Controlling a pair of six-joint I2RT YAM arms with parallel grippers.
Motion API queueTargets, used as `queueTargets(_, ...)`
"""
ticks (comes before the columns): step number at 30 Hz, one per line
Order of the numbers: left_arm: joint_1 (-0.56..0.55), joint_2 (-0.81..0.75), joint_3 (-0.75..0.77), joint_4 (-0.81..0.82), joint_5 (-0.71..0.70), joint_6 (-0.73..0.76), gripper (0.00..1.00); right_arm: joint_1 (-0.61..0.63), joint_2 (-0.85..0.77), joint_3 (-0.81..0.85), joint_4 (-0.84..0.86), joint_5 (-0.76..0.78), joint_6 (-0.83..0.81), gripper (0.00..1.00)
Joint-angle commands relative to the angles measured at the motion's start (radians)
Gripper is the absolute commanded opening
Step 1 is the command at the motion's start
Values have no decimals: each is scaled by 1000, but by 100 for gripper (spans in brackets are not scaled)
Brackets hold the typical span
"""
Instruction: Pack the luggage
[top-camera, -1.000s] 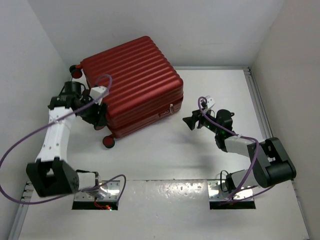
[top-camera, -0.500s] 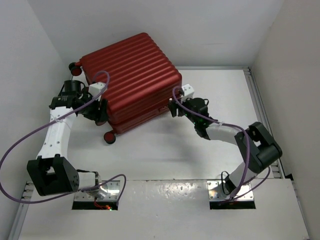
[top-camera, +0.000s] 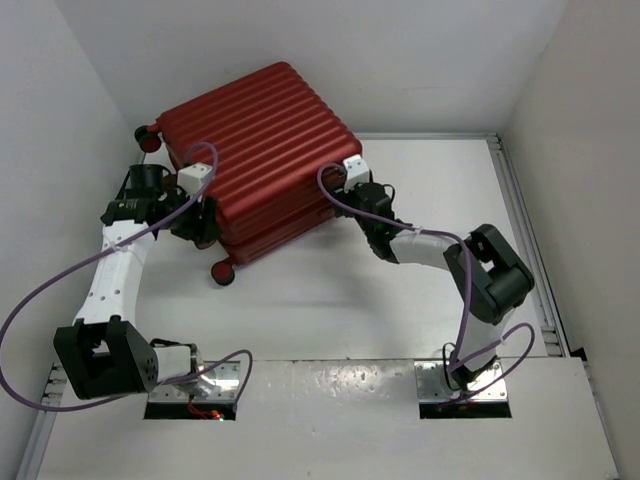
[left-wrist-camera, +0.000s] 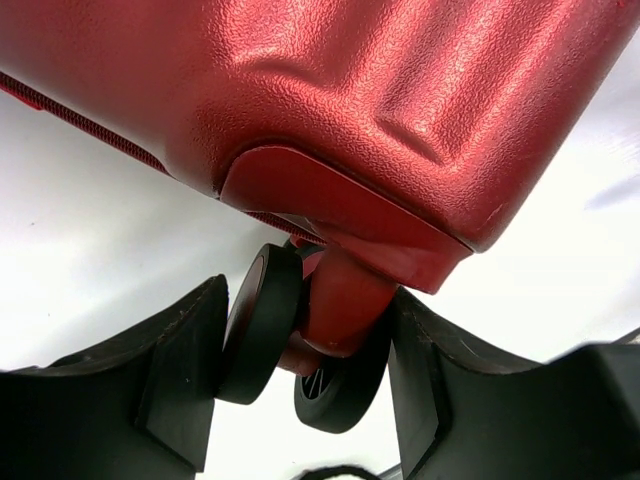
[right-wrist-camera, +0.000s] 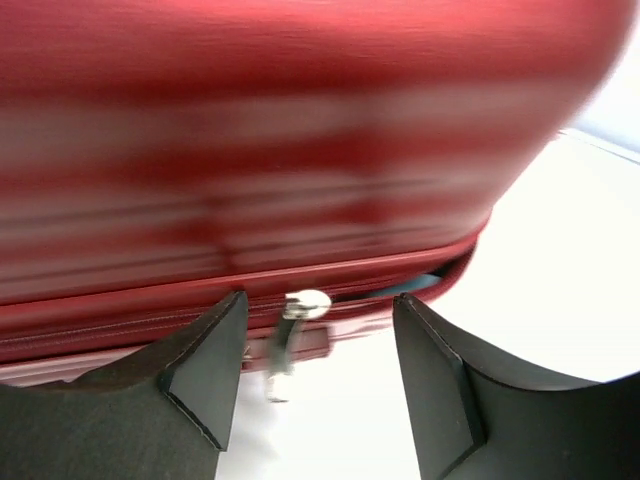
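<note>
Luggage: the red ribbed luggage (top-camera: 260, 160) lies flat on the white surface (top-camera: 400, 290), in the upper left-centre of the overhead view, turned at an angle with its far corner close to the back wall.
Shell: both halves lie together. In the right wrist view, which is blurred, a thin blue-green strip shows at the seam near the right corner.
Wheels: one caster wheel (left-wrist-camera: 262, 320) hangs from a red bracket under the corner that fills the left wrist view. A second wheel (top-camera: 222, 272) pokes out at the lower corner overhead, and a third wheel (top-camera: 148, 134) at the upper left.
Zipper pull: a silvery zipper pull (right-wrist-camera: 300, 305) dangles at the seam, low in the right wrist view.
Left gripper: the left gripper (left-wrist-camera: 305, 320) is clenched round the caster wheel, its black fingers (left-wrist-camera: 180, 380) pressed against both sides. Overhead it sits at the case's left edge (top-camera: 197, 222).
Right gripper: the right gripper (right-wrist-camera: 320, 310) is released, its fingers (right-wrist-camera: 200, 370) spread either side of the zipper pull without touching it. Overhead it meets the case's right edge (top-camera: 345, 192).
</note>
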Motion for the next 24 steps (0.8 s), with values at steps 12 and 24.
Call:
queueTargets(12, 79, 24, -59, 112, -141, -113, 0, -125, -79, -117, -66, -20, -88, 57)
queueTargets(24, 88, 44, -69, 112, -132, -122, 0, -146, -164, -49, -251, -400, 65, 67)
